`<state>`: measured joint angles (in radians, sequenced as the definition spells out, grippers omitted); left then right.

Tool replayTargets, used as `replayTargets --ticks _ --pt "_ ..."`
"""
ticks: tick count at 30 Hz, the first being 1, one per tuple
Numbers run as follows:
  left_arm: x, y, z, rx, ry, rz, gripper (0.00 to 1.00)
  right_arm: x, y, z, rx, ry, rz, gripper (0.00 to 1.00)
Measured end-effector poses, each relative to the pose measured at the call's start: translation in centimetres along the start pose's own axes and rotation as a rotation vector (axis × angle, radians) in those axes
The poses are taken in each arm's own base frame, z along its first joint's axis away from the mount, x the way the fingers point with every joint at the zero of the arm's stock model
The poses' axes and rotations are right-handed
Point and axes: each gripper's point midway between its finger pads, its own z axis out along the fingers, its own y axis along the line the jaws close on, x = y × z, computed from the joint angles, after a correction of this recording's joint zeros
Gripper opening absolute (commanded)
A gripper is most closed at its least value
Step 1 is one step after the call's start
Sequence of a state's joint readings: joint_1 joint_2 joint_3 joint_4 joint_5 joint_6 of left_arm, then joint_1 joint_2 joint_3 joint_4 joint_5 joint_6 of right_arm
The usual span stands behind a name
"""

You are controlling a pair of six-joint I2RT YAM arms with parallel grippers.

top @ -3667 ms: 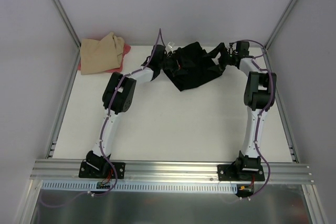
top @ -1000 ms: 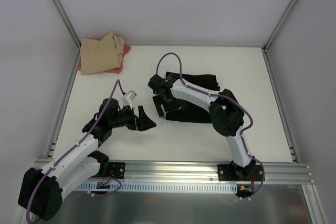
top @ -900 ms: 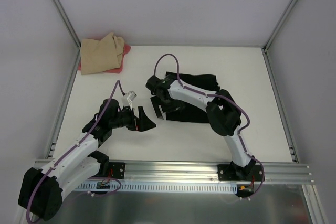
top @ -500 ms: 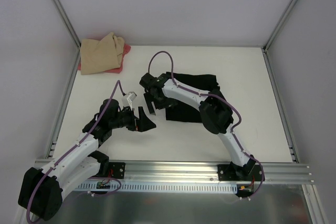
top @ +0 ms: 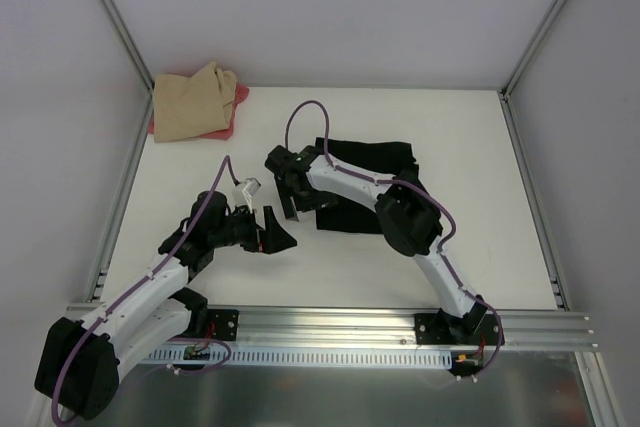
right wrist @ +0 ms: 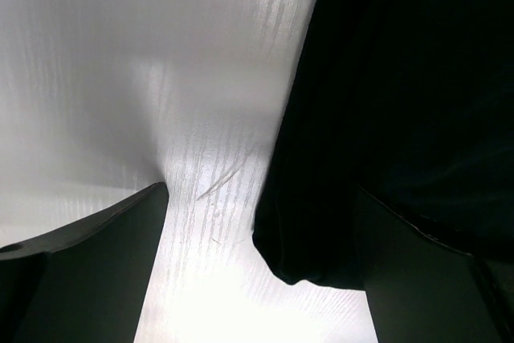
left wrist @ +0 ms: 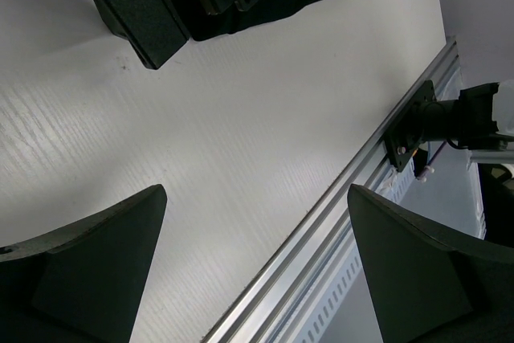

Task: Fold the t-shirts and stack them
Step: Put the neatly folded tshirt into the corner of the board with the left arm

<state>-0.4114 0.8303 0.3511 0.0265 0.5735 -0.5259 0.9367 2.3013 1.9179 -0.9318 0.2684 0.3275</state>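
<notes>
While my right pincer (top: 288, 199) hangs spread over the left edge of the black t-shirt (top: 380, 155), cloth corner between its fingers (right wrist: 80, 279), my left pincer (top: 272, 230) spread and empty just beside it, tan t-shirt (top: 190, 102) atop pink-red t-shirt (top: 238, 99) far beyond both.

One shirt (top: 380, 155) lies mid table (top: 500, 247); shirt pile (top: 190, 107), seemingly two, far-left.

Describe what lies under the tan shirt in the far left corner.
A pink-red shirt lies under the tan shirt, showing only along the near edge and at the right side. Most of it is covered, so its fold and shape cannot be seen.
</notes>
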Motion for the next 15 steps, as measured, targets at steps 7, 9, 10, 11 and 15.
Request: replayTargets --ticks 7,9,10,11,15 --pt "0.2 0.2 0.0 -0.003 0.004 -0.003 0.99 0.2 -0.3 0.0 0.006 -0.019 0.031 0.97" --pt "0.2 0.2 0.1 -0.003 0.004 -0.003 0.99 0.2 -0.6 -0.1 0.016 -0.027 0.037 0.97" --pt "0.2 0.2 0.1 -0.003 0.005 -0.004 0.99 0.3 -0.9 -0.1 0.027 -0.029 0.038 0.97" --pt "0.2 0.3 0.2 -0.003 0.005 -0.004 0.99 0.3 -1.1 -0.1 0.033 -0.031 0.038 0.97" --pt "0.4 0.5 0.4 -0.009 0.017 -0.012 0.99 0.5 -2.2 -0.2 0.068 -0.029 0.038 0.97"
